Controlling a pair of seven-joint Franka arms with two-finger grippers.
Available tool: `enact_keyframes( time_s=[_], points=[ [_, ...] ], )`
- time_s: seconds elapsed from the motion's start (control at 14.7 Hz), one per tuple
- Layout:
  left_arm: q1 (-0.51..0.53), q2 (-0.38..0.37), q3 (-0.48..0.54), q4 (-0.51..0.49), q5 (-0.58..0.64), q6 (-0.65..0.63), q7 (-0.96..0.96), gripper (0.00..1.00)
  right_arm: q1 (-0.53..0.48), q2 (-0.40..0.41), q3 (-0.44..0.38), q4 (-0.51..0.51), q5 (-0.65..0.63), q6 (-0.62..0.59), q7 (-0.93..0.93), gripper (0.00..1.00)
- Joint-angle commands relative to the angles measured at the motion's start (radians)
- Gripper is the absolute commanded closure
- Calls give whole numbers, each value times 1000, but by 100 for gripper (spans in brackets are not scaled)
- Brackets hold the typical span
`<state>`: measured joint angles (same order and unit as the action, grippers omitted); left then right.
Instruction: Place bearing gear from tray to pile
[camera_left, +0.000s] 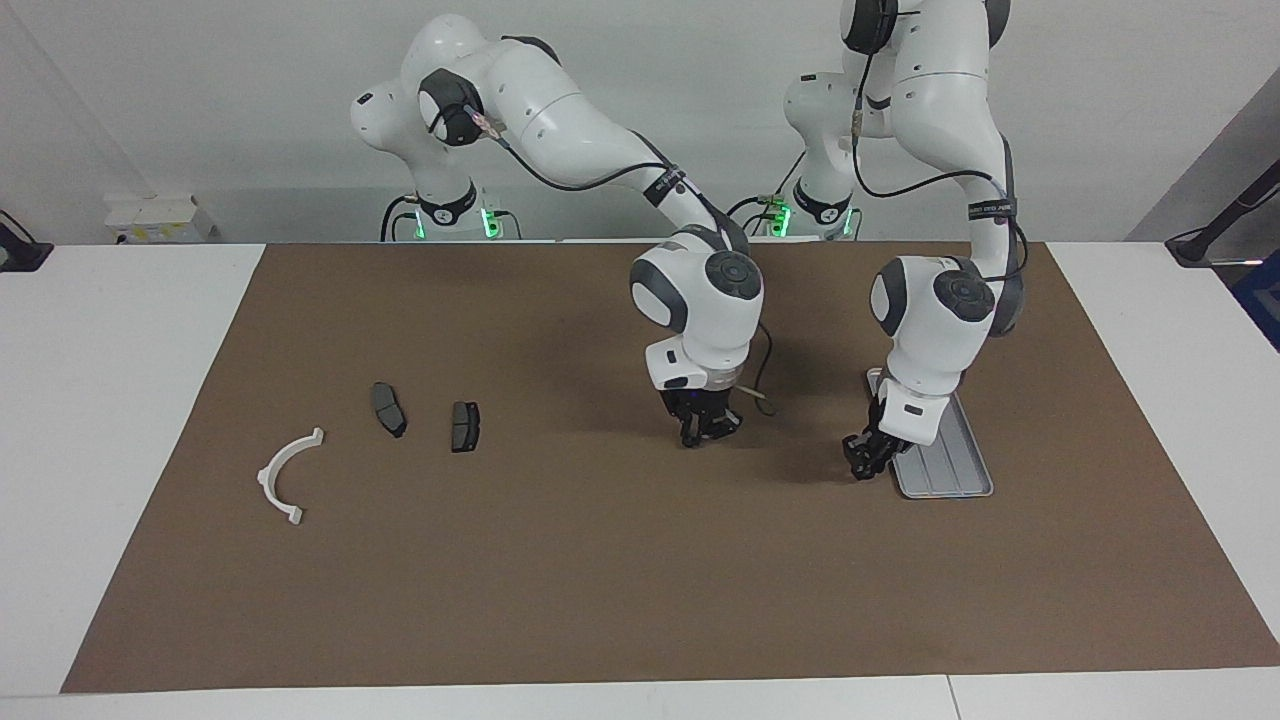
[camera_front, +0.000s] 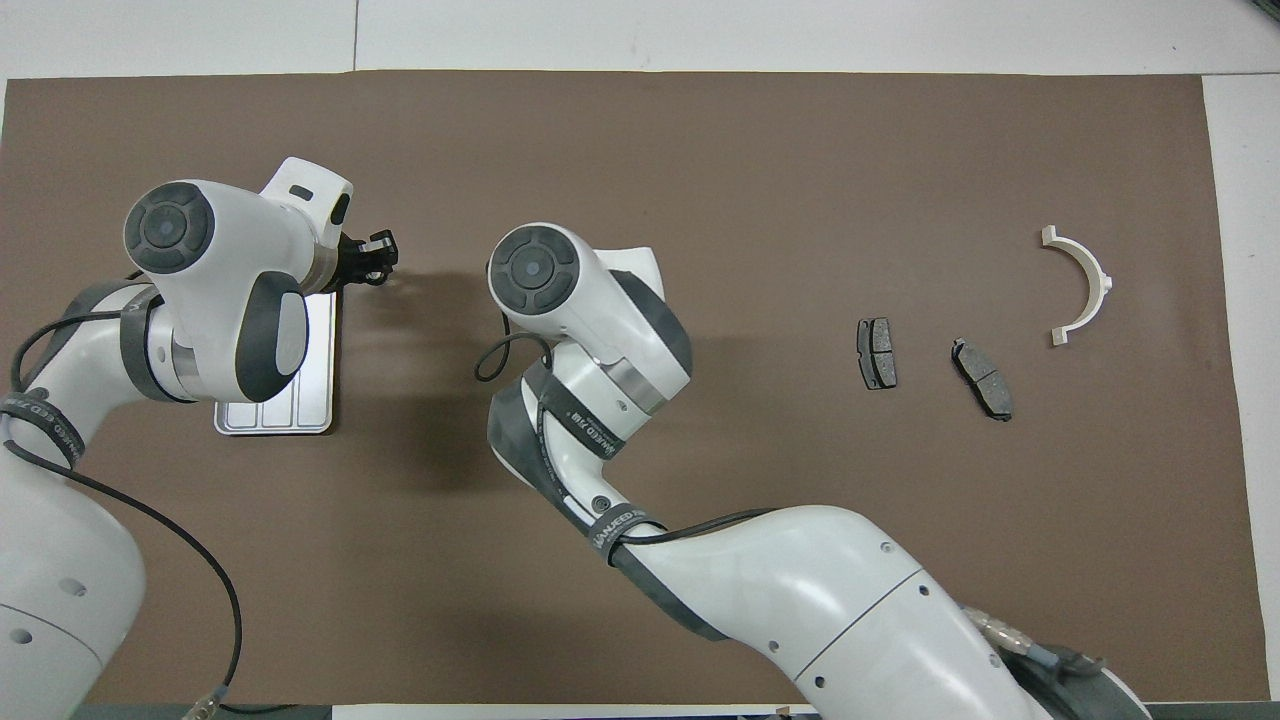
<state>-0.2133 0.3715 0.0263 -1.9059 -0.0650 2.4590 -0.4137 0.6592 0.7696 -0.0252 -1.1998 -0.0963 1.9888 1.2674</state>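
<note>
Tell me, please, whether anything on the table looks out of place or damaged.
Nothing looks spilled or damaged. The tray lies flat on the mat, no part visible on its bare ridges; the white bracket and two dark pads lie flat, apart.

A white table (camera_left: 130, 400) is covered across its middle by a large brown mat (camera_left: 560, 560). A plain pale grey wall (camera_left: 200, 100) rises at its edge. A small white box (camera_left: 155, 218) sits against the wall.
</note>
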Motion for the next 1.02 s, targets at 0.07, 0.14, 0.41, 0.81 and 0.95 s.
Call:
enact_keyframes(
  time_s=[0.07,0.14,0.41,0.81,0.95],
  points=[
    [-20,-22,9,-28,-6,14,-29,100,-104,-111,18,-23,6,-109,-228,100],
    [-53,-28,9,-39,-6,17,-71,100,-130,-130,18,-29,6,-139,-300,100],
    [-199,-43,18,-74,63,6,-337,100,-263,-200,19,-69,7,-191,-607,100],
    [-406,-54,18,-79,157,-54,-652,100,-420,-216,19,-110,7,-171,-916,100],
    [-452,-51,18,-94,220,-63,-735,100,-475,-233,21,-164,10,-109,-1012,100]
  ],
)
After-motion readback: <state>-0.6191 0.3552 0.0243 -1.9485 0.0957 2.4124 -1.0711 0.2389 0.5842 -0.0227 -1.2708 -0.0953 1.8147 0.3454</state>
